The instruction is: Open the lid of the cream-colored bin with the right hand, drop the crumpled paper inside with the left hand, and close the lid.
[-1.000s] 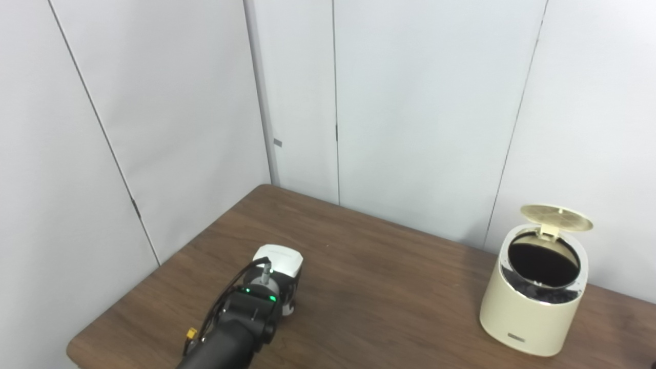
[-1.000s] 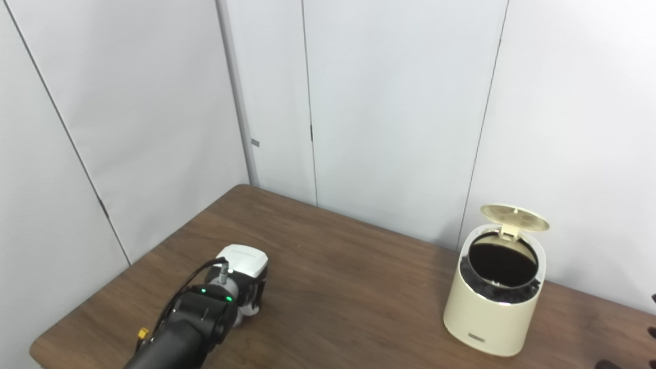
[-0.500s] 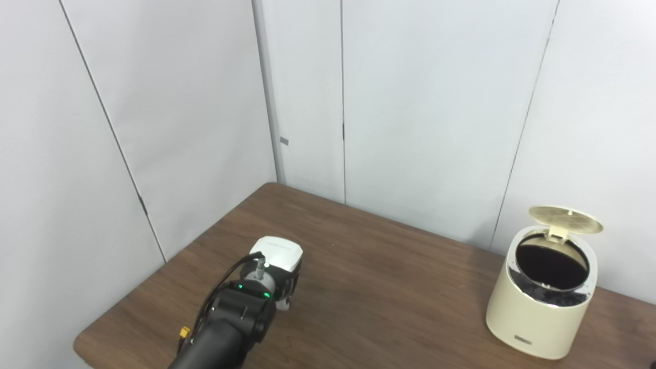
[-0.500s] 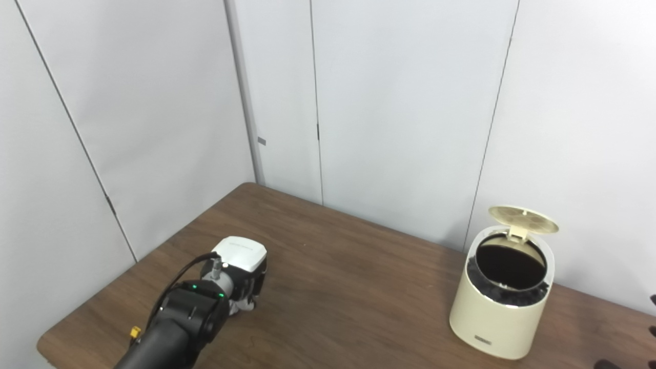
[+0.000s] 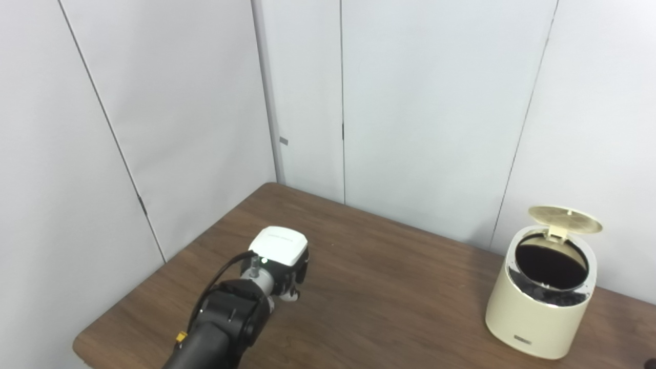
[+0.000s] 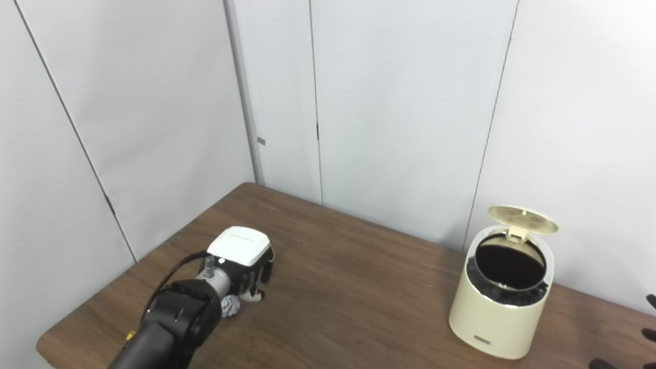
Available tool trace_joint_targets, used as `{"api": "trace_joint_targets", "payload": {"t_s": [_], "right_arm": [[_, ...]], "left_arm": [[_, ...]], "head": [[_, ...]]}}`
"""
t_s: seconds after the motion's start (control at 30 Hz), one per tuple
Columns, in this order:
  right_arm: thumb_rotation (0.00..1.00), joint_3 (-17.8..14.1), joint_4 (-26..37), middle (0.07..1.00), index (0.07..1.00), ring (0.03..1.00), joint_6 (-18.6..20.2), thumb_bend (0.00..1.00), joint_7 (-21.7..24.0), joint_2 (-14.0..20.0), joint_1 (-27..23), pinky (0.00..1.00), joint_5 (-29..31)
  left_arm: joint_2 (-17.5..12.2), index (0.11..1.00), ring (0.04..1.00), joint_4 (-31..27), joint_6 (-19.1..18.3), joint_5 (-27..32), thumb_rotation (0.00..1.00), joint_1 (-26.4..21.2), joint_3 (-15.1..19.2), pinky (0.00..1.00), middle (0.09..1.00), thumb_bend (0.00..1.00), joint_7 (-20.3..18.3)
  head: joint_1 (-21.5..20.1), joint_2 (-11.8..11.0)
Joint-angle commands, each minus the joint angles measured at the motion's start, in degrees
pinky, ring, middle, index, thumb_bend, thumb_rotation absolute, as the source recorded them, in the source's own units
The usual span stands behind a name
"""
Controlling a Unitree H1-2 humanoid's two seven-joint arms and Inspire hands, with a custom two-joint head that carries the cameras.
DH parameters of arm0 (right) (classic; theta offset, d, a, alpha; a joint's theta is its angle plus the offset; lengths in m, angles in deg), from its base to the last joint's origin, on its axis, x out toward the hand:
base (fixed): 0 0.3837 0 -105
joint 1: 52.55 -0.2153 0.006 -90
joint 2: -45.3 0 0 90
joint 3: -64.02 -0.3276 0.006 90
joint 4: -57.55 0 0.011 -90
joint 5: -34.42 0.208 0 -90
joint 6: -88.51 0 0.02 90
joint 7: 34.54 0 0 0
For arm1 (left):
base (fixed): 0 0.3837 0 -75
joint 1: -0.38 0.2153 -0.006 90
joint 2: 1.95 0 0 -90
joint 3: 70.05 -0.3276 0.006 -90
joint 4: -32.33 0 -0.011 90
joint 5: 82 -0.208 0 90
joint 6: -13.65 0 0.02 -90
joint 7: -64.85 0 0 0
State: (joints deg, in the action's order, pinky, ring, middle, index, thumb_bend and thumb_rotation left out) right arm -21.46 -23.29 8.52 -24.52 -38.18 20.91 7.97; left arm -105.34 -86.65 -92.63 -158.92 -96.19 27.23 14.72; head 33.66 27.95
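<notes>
Fingers of my left hand (image 6: 241, 266) are hidden under its white back, so I cannot tell if they grip the paper ball (image 6: 230, 306), which peeks out beneath the wrist on the table (image 6: 359, 287). My right hand (image 6: 647, 328) is cut off at the edge; only dark fingertips show, spread apart and empty. The bin (image 6: 499, 302) stands far right, lid (image 6: 523, 219) up; its dark inside shows no contents.
</notes>
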Motion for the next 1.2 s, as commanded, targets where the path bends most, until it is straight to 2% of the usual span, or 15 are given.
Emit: {"api": "trace_joint_targets", "payload": {"t_s": [0.0,0.03,0.07,0.13,0.3,0.47,0.6,0.63,0.73,0.83,1.03,1.17], "right_arm": [[0.76,-0.33,0.93,1.000,1.000,0.858,-2.07,0.85,-0.91,0.60,-2.13,0.62,0.17],[0.77,-0.35,0.71,1.000,1.000,0.859,-2.36,0.85,-1.00,0.60,-2.15,0.62,0.30],[0.77,-0.35,0.50,1.000,0.998,0.865,-2.64,0.85,-1.08,0.61,-2.15,0.63,0.40],[0.77,-0.38,0.44,1.000,0.997,0.878,-2.71,0.85,-1.03,0.57,-2.16,0.65,0.52],[0.76,-0.26,0.18,1.000,0.997,0.883,-3.61,0.82,-1.22,0.69,-2.38,0.64,0.21],[0.77,-0.37,-0.31,1.000,0.992,0.882,-4.31,0.82,-1.38,0.63,-2.58,0.63,0.32],[0.77,-0.24,-0.24,1.000,0.996,0.884,-3.80,0.82,-1.31,0.57,-2.58,0.62,-0.29],[0.77,-0.22,-0.21,1.000,0.996,0.883,-3.82,0.82,-1.32,0.58,-2.55,0.62,-0.38],[0.77,-0.17,-0.27,1.000,0.996,0.887,-4.09,0.81,-1.28,0.66,-2.52,0.62,-0.46],[0.77,-0.23,-0.32,1.000,0.993,0.898,-4.10,0.82,-1.00,0.73,-2.52,0.64,-0.07],[0.77,0.06,0.16,1.000,0.992,0.909,-3.89,0.80,-0.80,1.00,-2.64,0.67,-0.71],[0.78,0.21,0.35,1.000,0.993,0.923,-3.85,0.80,-0.79,1.17,-2.70,0.67,-1.27]], "left_arm": [[-2.35,0.499,0.645,-3.99,0.17,-1.59,0.03,-1.65,1.09,0.69,0.554,0.52,-4.06],[-2.92,0.623,0.699,-4.99,0.79,-2.42,0.07,-1.88,1.15,0.73,0.622,0.71,-6.71],[-3.37,0.689,0.736,-5.85,1.26,-3.11,0.10,-2.15,1.33,0.75,0.672,0.79,-9.23],[-3.84,0.780,0.797,-7.06,2.03,-3.63,0.14,-2.53,1.99,0.80,0.754,0.87,-12.61],[-5.20,0.834,0.842,-9.31,4.30,-3.87,0.16,-2.82,3.84,0.83,0.829,0.91,-17.98],[-6.12,0.838,0.844,-9.87,5.86,-2.49,0.16,-2.10,5.66,0.84,0.827,0.94,-18.52],[-5.78,0.830,0.834,-9.52,6.86,-1.75,0.13,-1.36,6.95,0.85,0.816,0.93,-16.22],[-5.69,0.824,0.815,-9.36,7.18,-2.04,0.13,-1.19,7.07,0.82,0.810,0.92,-15.43],[-5.91,0.812,0.782,-8.74,8.28,-2.42,0.13,-0.34,7.40,0.78,0.793,0.92,-12.04],[-6.04,0.802,0.777,-7.51,8.81,-1.41,0.13,0.66,8.22,0.80,0.784,0.90,-8.99],[-6.11,0.732,0.718,-4.12,9.59,1.03,0.07,2.97,9.31,0.72,0.726,0.89,-0.64],[-6.25,0.700,0.724,-2.47,9.62,2.23,0.04,4.15,9.47,0.74,0.705,0.87,2.43]], "head": [[0.14,0.02],[0.26,0.07],[0.26,0.07],[0.35,0.17],[0.81,0.26],[0.86,0.29],[0.91,0.34],[0.91,0.34],[0.91,0.34],[1.02,0.47],[1.00,0.70],[0.97,0.89]]}}
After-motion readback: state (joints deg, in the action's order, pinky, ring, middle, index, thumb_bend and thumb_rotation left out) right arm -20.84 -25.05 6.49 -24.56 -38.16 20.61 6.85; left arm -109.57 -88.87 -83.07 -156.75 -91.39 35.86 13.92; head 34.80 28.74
